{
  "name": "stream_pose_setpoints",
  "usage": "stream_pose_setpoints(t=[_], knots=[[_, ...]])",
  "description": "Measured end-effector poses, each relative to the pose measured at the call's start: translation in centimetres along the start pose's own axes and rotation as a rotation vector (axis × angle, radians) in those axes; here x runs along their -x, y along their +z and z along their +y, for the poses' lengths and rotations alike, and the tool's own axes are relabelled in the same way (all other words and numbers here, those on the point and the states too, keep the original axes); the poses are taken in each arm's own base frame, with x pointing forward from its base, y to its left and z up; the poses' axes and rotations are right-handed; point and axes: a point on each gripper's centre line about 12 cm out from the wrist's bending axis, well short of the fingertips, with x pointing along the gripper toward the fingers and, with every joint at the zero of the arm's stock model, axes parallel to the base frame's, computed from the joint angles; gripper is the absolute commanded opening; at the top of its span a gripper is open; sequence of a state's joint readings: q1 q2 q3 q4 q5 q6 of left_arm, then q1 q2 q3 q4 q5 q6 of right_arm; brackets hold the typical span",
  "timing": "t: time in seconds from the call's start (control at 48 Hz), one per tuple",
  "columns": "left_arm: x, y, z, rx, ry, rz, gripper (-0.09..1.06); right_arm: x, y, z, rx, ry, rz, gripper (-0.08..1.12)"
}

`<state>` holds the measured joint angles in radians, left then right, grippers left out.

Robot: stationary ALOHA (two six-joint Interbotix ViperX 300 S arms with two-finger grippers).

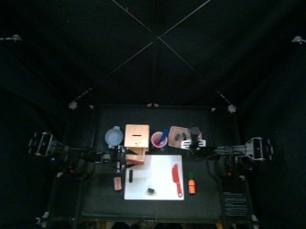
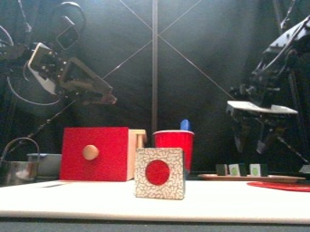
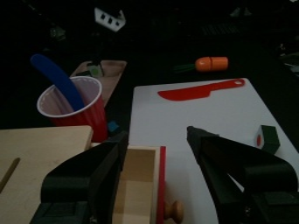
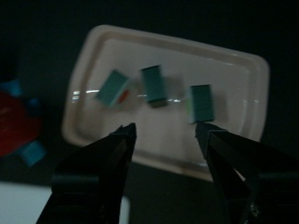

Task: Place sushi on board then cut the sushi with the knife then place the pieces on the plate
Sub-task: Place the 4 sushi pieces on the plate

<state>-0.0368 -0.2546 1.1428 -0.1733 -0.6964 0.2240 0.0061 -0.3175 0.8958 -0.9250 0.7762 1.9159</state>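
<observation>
The right end effector [image 4: 163,131] hung over the pink plate [image 4: 228,74] with its jaws apart and nothing between them. Beneath it three green sushi pieces [image 4: 155,86] lay inside the rim, none touching another. From above, the plate sat at about 1 o'clock from the white board [image 1: 162,165]. One more sushi piece [image 2: 159,173] stood on end on the board toward 6 o'clock, near the worktop's front edge, its red centre facing forward. The red knife [image 1: 177,177] lay on the board at about 2 o'clock from that piece, not touching it. The left end effector [image 3: 156,138], jaws likewise apart and empty, hung by the wooden box [image 3: 47,162] at the board's 10 o'clock corner.

Plating looked nearly finished, with that last piece to fetch. The right arm would do best to rise straight off the plate before swinging, so the jaws did not clip the pieces. It should then descend onto the upright piece from above, stay clear of the knife, and close gently, since so narrow a block could tip.
</observation>
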Motion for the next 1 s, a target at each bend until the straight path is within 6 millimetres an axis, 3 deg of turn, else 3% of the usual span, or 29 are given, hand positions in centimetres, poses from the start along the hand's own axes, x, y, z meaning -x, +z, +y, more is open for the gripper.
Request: stream_pose_setpoints(t=[0.104, 0.208, 0.417, 0.604, 0.75, 1.0], knots=[[0.0, 0.1, 0.0, 0.000, 0.000, -0.002, 0.91, 1.5, -1.3, 3.8, 0.203, 0.225, -0.008, 0.89], [-0.1, 0.3, 0.1, 0.001, 0.002, -0.007, 0.91, 2.6, -3.9, 7.8, 0.431, 0.476, 0.024, 0.89], [-0.4, 0.7, 0.2, 0.010, 0.011, -0.020, 0.91, 1.6, -8.5, 13.2, 0.604, 0.723, 0.165, 0.89], [-0.6, 1.1, 0.3, 0.029, 0.024, -0.027, 0.91, 0.4, -11.9, 16.0, 0.689, 0.782, 0.230, 0.89], [-0.7, 1.2, 0.3, 0.032, 0.025, -0.031, 0.91, 0.6, -13.8, 17.6, 0.693, 0.824, 0.271, 0.89], [-0.7, 1.3, 0.3, 0.032, 0.025, -0.034, 0.91, 1.4, -15.1, 18.7, 0.669, 0.849, 0.301, 0.89]])
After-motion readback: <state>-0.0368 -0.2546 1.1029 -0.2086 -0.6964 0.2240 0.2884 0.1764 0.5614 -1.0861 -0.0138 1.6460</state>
